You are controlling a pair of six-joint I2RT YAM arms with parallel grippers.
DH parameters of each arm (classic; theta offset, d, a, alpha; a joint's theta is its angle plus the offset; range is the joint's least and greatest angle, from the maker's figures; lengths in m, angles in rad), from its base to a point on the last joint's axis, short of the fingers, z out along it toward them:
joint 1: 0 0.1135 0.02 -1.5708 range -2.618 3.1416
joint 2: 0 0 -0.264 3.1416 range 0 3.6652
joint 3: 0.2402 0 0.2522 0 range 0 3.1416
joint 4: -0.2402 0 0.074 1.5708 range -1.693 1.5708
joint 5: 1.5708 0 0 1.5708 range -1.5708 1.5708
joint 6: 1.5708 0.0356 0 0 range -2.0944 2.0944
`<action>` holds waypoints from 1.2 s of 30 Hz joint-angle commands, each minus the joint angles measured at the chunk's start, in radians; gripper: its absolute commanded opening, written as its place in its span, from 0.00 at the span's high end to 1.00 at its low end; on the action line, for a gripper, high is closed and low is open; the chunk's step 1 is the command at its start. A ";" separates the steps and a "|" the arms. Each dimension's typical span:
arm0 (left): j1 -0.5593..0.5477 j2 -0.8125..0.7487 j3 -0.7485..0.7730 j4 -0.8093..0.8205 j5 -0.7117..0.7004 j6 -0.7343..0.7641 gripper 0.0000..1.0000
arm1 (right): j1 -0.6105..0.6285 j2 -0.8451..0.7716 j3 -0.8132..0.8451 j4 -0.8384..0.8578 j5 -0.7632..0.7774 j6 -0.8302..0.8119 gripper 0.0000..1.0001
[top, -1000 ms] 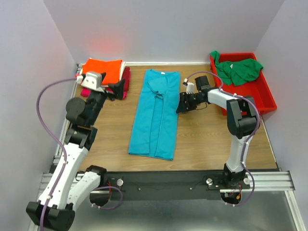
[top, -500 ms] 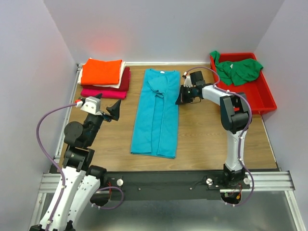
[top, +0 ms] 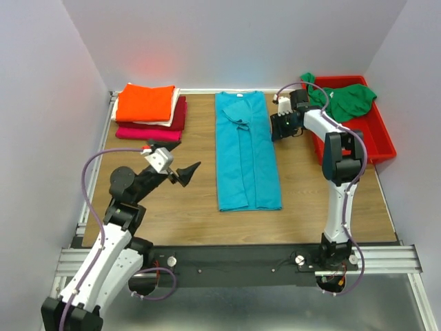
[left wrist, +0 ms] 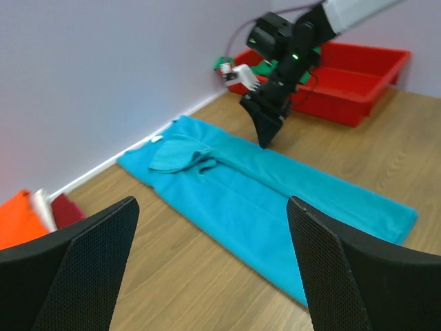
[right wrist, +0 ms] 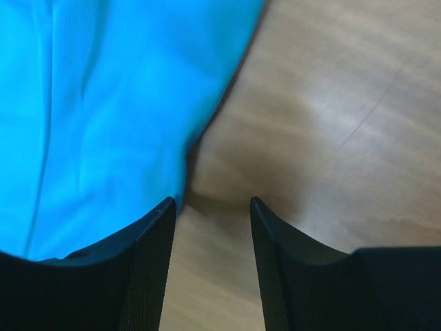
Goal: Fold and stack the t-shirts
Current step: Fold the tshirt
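Shifted toward the red bin (top: 382, 141) and pulled straight, the teal t-shirt (top: 247, 155) lies near it as a long strip, ready for a cross fold. At its bin-side edge the right gripper (top: 281, 129) rests, jaws apart, holding nothing, probably just released. Farther from the bin, the left gripper (top: 188, 172) hovers wide open, free to help.

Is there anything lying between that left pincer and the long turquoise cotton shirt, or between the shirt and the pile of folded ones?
Nothing visible. Only bare wooden table separates the open left pincer from the turquoise cotton shirt, and that shirt from the folded pile at far left.
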 commanded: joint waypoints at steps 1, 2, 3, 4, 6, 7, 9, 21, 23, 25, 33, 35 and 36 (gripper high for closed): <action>-0.111 0.086 0.037 0.034 0.091 0.197 0.06 | 0.019 -0.103 -0.025 -0.224 -0.079 -0.320 0.45; -0.198 0.092 0.034 0.019 0.086 0.263 0.07 | 0.019 -0.139 -0.056 -0.237 -0.102 -0.353 0.45; -0.237 0.095 0.031 0.000 0.094 0.355 0.07 | 0.022 -0.177 -0.087 -0.244 -0.122 -0.383 0.45; -0.280 0.098 0.025 -0.029 0.095 0.440 0.06 | 0.023 -0.223 -0.120 -0.246 -0.145 -0.415 0.45; -0.370 0.103 0.005 -0.087 0.082 0.639 0.06 | 0.042 -0.361 -0.243 -0.243 -0.188 -0.518 0.43; -0.391 0.109 0.001 -0.107 0.074 0.682 0.05 | 0.051 -0.409 -0.298 -0.241 -0.200 -0.558 0.41; -0.431 0.149 -0.001 -0.139 0.030 0.752 0.04 | 0.072 -0.564 -0.484 -0.241 -0.304 -0.737 0.31; -0.768 0.448 -0.026 -0.121 -0.236 0.766 0.28 | 0.351 -0.992 -1.035 -0.119 -0.268 -0.956 0.04; -0.784 0.504 -0.024 -0.112 -0.247 0.766 0.34 | 0.379 -0.998 -1.078 -0.070 -0.212 -0.918 0.07; -0.793 0.546 -0.022 -0.107 -0.254 0.766 0.35 | 0.396 -1.006 -1.105 -0.010 -0.173 -0.913 0.08; -0.802 0.725 0.007 -0.093 -0.329 0.781 0.34 | 0.407 -1.038 -1.178 0.114 -0.096 -0.836 0.15; -0.802 0.758 0.011 -0.090 -0.355 0.780 0.33 | 0.407 -1.043 -1.191 0.151 -0.089 -0.809 0.18; -0.802 0.765 0.011 -0.090 -0.366 0.784 0.33 | 0.407 -1.041 -1.196 0.157 -0.087 -0.805 0.19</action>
